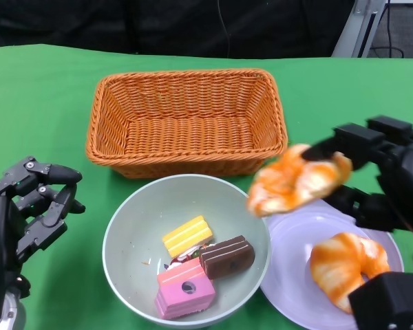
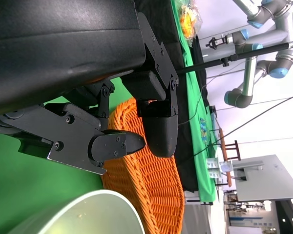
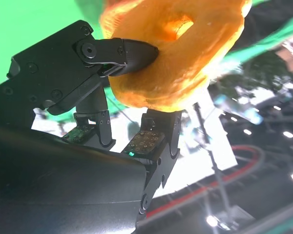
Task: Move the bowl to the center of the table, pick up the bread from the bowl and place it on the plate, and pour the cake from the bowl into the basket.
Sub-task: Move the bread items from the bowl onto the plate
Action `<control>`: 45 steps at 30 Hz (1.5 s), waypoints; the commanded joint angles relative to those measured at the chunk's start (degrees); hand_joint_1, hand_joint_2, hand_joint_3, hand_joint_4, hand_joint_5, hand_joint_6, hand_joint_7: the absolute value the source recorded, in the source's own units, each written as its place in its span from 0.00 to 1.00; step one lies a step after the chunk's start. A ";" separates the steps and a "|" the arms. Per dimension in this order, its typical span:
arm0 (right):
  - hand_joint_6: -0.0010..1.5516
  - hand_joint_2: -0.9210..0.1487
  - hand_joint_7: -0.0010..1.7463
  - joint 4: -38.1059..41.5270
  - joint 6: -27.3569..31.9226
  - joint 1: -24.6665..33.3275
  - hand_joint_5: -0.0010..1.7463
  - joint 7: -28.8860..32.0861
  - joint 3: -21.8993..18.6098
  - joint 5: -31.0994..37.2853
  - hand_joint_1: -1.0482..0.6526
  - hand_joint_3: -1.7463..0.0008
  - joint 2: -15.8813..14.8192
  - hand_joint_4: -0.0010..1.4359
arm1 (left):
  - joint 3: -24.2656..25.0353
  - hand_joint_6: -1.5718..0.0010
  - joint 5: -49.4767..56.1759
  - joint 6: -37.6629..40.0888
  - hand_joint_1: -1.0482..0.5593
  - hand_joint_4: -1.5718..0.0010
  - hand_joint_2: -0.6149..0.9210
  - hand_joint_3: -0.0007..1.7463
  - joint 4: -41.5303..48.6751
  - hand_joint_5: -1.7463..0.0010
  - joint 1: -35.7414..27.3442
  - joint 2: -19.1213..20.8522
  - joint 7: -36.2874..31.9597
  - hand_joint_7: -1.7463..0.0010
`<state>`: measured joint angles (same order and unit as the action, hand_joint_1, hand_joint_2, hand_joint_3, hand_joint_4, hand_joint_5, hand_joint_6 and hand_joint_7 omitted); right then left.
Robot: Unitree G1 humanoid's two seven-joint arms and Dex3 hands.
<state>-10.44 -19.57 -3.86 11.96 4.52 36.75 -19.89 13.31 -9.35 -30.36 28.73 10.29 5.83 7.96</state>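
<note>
A grey-green bowl (image 1: 124, 227) sits in front of me in the head view, holding several cake pieces: a yellow one (image 1: 187, 236), a brown one (image 1: 227, 257) and a pink one (image 1: 185, 289). My right hand (image 1: 378, 161) holds an orange croissant (image 1: 297, 180) in the air between the bowl and the light purple plate (image 1: 289, 247); the right wrist view shows its fingers (image 3: 132, 53) pressed into that croissant (image 3: 176, 53). A second croissant (image 1: 346, 267) lies on the plate. My left hand (image 1: 29, 206) hovers left of the bowl (image 2: 83, 214), holding nothing.
An orange wicker basket (image 1: 187, 120) stands just behind the bowl, and its weave (image 2: 146, 185) fills part of the left wrist view. Green cloth (image 1: 41, 103) covers the table. Robot arms and stands show beyond the table's far edge.
</note>
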 commanded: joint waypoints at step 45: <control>0.46 0.07 0.64 40.43 -1.47 -8.66 0.91 37.84 8.98 10.98 0.46 0.82 4.56 0.42 | 0.19 0.48 0.37 -1.52 0.57 0.51 0.93 0.27 -0.45 0.22 -0.33 2.08 0.64 0.44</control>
<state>29.14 -21.44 -11.68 48.89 13.34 48.22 -15.29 13.27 -9.16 -31.45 29.09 10.61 6.83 8.51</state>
